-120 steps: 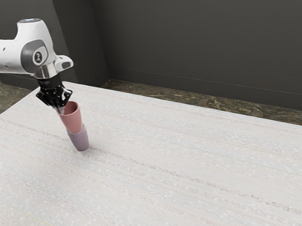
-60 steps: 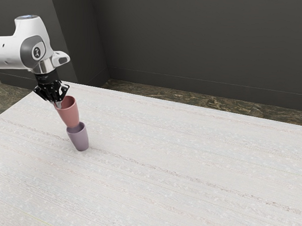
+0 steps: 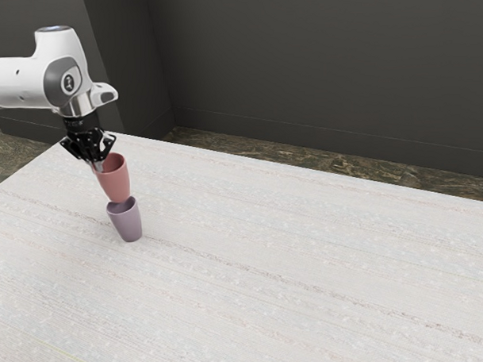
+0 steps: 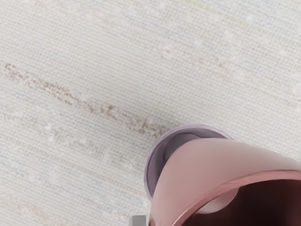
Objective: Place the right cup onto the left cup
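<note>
My gripper [image 3: 96,165] is shut on the near wall of the pink cup [image 3: 114,181] at its rim, one finger inside and one outside. The pink cup hangs upright, slightly tilted, over the purple cup [image 3: 127,222], which stands upright on the table with its mouth up. In the wrist view the pink cup [image 4: 211,165] covers much of the purple cup [image 4: 153,170], whose rim and part of its inside show past it. A fingertip of the gripper [image 4: 139,220] appears beside the pink cup's wall.
The pale, streaked table [image 3: 292,266] stretches away toward the exterior view's right. Beyond its far edge are a brown floor [image 3: 320,162] and a dark wall [image 3: 317,67].
My hand rose with the pink cup, lifting it off the purple cup's mouth, then shifted slightly toward the exterior view's right. The purple cup stayed where it was.
</note>
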`<action>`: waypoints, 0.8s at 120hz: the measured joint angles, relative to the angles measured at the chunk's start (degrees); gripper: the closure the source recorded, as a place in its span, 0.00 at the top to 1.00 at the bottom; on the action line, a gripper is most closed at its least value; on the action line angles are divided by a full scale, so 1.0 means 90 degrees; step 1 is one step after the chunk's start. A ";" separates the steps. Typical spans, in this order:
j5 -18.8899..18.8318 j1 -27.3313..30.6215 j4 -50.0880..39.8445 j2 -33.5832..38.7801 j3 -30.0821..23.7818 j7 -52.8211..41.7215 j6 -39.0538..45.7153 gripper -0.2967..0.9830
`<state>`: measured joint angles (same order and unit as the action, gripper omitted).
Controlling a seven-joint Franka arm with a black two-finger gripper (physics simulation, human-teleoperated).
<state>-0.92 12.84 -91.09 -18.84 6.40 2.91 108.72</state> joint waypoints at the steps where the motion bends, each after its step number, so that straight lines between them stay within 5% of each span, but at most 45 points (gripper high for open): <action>1: 0.0001 0.0000 0.0003 -0.0007 0.0000 -0.0002 -0.0002 0.15; 96: 0.0026 0.0000 -0.0142 -0.0060 0.0000 -0.0086 0.0059 0.15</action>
<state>-0.69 12.83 -92.36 -19.38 6.40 2.13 109.25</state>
